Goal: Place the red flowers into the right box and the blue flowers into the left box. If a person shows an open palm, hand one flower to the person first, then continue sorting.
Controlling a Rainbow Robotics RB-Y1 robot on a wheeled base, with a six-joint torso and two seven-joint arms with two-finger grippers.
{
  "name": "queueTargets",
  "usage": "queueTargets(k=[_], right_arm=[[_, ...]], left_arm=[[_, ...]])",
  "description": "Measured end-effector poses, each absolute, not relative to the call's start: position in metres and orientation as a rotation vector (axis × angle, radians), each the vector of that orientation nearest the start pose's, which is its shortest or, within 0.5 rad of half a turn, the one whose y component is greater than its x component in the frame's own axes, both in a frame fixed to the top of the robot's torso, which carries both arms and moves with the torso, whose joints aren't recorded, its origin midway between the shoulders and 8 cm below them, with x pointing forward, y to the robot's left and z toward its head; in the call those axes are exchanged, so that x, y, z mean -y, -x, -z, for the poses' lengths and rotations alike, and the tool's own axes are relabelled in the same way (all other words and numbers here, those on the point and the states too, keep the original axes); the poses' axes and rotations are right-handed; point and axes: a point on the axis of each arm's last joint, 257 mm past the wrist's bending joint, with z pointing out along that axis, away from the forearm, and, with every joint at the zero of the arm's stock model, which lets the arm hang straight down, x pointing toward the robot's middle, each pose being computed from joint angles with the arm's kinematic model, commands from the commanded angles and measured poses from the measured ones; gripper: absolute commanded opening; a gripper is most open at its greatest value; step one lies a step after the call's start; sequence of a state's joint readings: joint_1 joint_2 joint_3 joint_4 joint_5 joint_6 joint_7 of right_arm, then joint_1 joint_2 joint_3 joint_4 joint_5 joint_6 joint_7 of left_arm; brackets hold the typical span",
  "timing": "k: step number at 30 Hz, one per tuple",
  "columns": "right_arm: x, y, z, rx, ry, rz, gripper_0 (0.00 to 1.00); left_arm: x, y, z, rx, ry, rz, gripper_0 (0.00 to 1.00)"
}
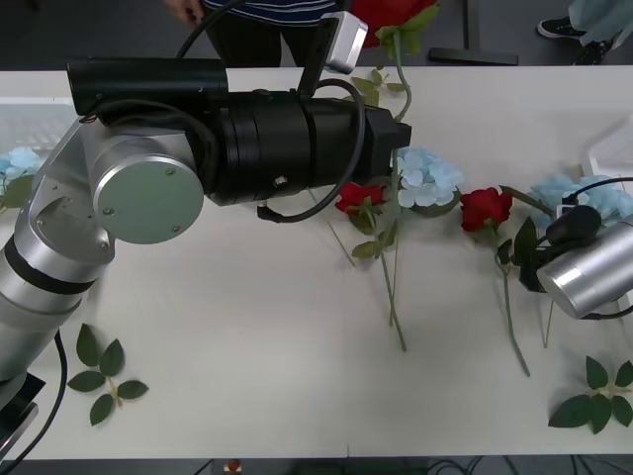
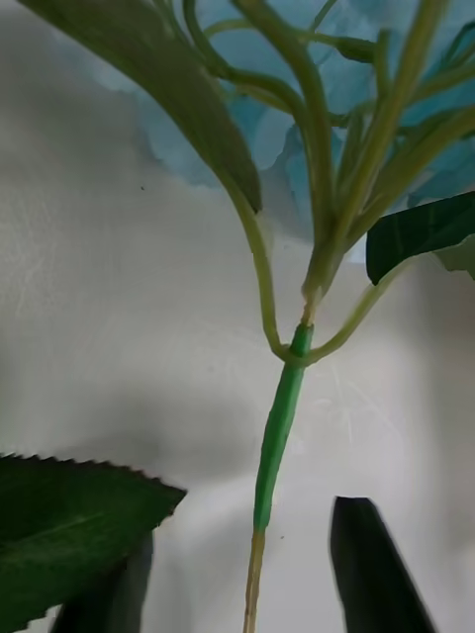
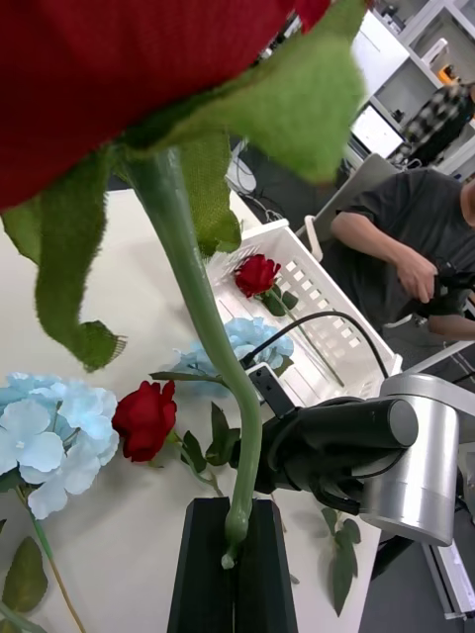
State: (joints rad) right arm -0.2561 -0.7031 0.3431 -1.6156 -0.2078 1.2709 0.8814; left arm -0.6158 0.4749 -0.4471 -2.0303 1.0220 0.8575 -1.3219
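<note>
My left gripper is shut on the stem of a red rose and holds it upright above the table's far side, with the bloom near a person in a striped shirt. Two more red roses lie mid-table beside a blue hydrangea. My right gripper stands open, low over another blue hydrangea, with its stem between the fingers. The right box holds one red rose. In the left box lies a blue flower.
Loose green leaf sprigs lie at the front left and front right, with more leaves at the far middle. My left arm stretches across the table's left half. The front middle of the table is bare.
</note>
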Motion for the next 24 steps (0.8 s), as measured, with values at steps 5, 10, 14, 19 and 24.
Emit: queueTargets(k=[5, 10, 14, 19, 24], right_arm=[[0.394, -0.465, 0.341, -2.544, -0.312, 0.381, 0.79], [0.377, -0.453, 0.323, -2.601, -0.388, 0.282, 0.79], [0.364, -0.445, 0.282, -2.613, -0.431, 0.199, 0.79], [0.351, -0.43, 0.231, -2.613, -0.408, 0.122, 0.79], [0.339, -0.417, 0.182, -2.617, 0.015, 0.112, 0.79]], left_arm=[[0.085, -0.431, 0.031, -1.787, -0.702, 1.027, 0.0], [0.085, -0.431, 0.031, -1.787, -0.702, 1.027, 0.0], [0.085, -0.431, 0.031, -1.787, -0.702, 1.027, 0.0], [0.085, -0.431, 0.031, -1.787, -0.702, 1.027, 0.0], [0.085, -0.431, 0.031, -1.787, -0.702, 1.027, 0.0]])
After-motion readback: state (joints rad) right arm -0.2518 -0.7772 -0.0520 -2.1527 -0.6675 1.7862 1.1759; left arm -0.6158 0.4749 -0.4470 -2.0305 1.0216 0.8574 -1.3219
